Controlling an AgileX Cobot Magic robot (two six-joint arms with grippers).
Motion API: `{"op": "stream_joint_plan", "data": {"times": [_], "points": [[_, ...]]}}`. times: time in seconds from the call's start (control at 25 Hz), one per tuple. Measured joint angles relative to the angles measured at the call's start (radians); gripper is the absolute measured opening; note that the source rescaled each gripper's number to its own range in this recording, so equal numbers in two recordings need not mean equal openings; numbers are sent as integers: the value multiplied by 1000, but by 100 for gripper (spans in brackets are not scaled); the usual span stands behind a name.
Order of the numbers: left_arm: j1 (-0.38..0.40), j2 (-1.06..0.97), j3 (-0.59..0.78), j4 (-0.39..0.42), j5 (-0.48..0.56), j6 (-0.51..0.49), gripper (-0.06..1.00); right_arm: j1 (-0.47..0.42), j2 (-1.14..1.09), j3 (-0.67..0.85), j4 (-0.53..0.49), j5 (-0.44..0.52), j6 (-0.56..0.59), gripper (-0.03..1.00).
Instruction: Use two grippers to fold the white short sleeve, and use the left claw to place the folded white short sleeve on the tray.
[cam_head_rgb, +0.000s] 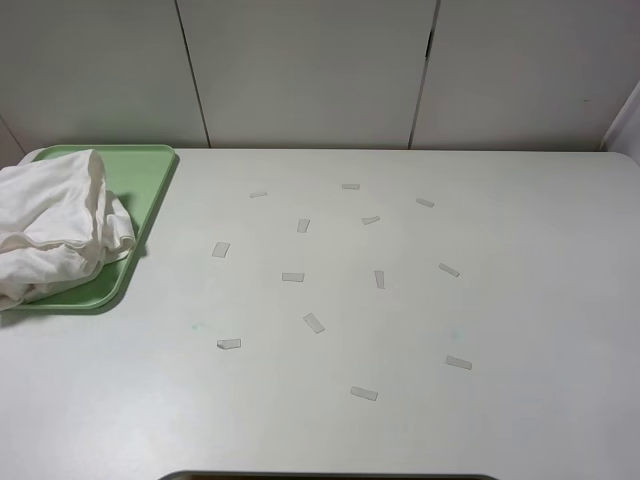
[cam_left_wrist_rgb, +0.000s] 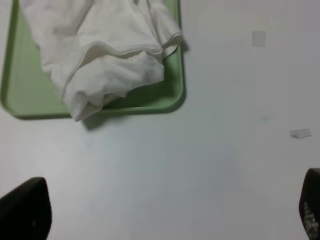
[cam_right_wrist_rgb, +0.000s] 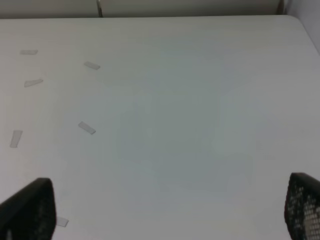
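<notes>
White short sleeve (cam_head_rgb: 55, 225) is seen bunched on the tray (cam_head_rgb: 150, 175), at the far left of the tabletop (cam_head_rgb: 400, 320), one edge spilling over the rim. Folds cannot be judged neat. Left tool (cam_left_wrist_rgb: 165, 210) is held wide and empty above bare tabletop near the tray; right tool (cam_right_wrist_rgb: 165, 210) is likewise wide and empty, well apart from the garment. Tape strips (cam_head_rgb: 292, 277) are scattered mid-tabletop. Placement is judged done. At most, the overhanging edge might be tucked in.
</notes>
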Motion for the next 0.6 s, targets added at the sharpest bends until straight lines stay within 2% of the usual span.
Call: {"op": "stream_joint_plan", "data": {"times": [0.12,0.48,0.6], "points": [[0,-96,46,-26,0,0,100,0,0,0,0,0,0,100],[-96,-339,161,-32,-1,0,100,0,0,0,0,0,0,100],[-149,-433,222,-26,-3,0,100,0,0,0,0,0,0,100]]}}
